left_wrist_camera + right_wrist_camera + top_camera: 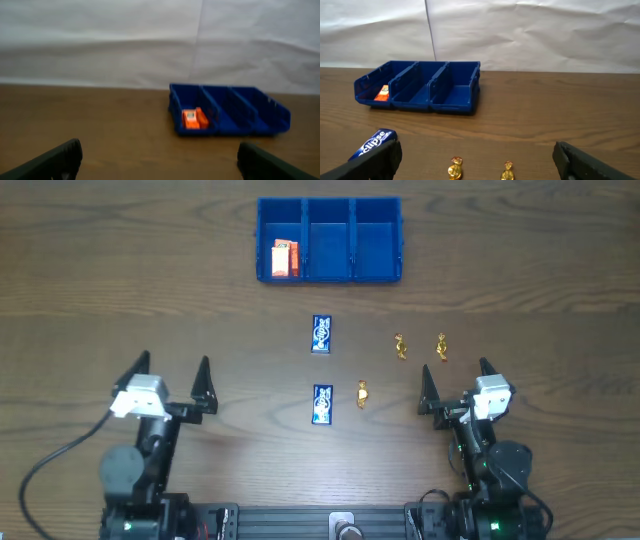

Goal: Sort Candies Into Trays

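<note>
Sorting appeared barely begun: orange candies lay in the left-end compartment of the tray, while two blue packets and three gold candies lay unsorted on the table. The left gripper and right gripper stood open, empty.

Tray blue; boxed candies orange; two flat packets blue, white lettering; three twisted candies gold; table brown wood-grain; backdrop white.

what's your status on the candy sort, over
Both open, empty: left gripper, right gripper. In tray, left compartment: orange candy. Loose on table: two blue packets, three gold candies. Nothing seen blocking the tray.
</note>
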